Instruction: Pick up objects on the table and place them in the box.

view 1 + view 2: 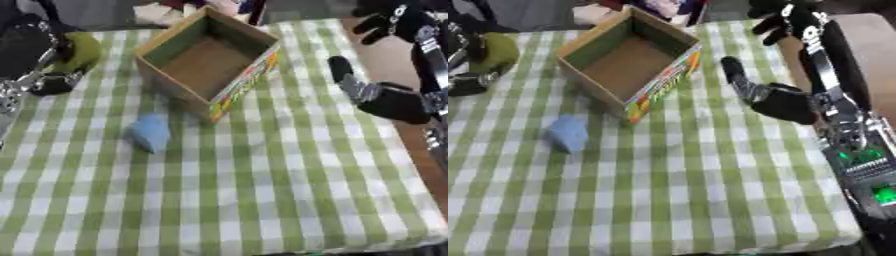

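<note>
Left eye view: one open cardboard box (207,59) sits at twelve o'clock on the green checked tablecloth (262,190), with one blue object (150,132) at its seven o'clock. The left hand (39,52) is clamped on one olive-green object (80,50) at ten o'clock.

Right eye view: the right hand (776,97) hangs at two o'clock, fingers spread, holding nothing.

Green-white checked tablecloth (262,190) covers table; brown tabletop (868,30) at right edge.
</note>
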